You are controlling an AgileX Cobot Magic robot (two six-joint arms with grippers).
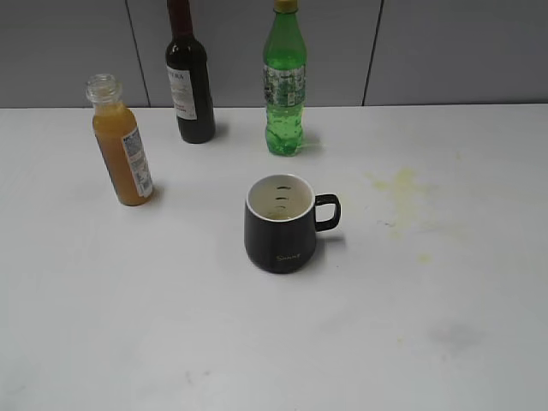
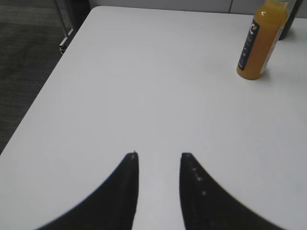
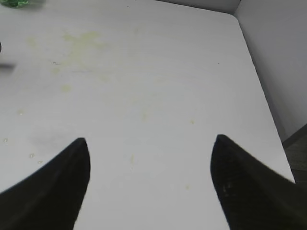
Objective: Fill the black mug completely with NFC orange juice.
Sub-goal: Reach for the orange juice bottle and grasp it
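On the tabletop (image 1: 445, 342), the uncapped juice (image 1: 122, 154) stands left of the mug (image 1: 280, 224); left pincer (image 2: 159, 155) narrowly parted, right pincer (image 3: 149, 141) spread, both empty.

table (image 1: 479, 342) white, stained | black mug (image 1: 280, 224) | juice bottle (image 1: 122, 141) | wine bottle (image 1: 190, 73) | soda bottle (image 1: 284, 81)

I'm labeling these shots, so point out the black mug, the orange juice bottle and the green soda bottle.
black mug (image 1: 281, 235): exterior view, on its front wall.
orange juice bottle (image 1: 122, 158): exterior view, on its juice-filled body.
green soda bottle (image 1: 284, 86): exterior view, on its label.
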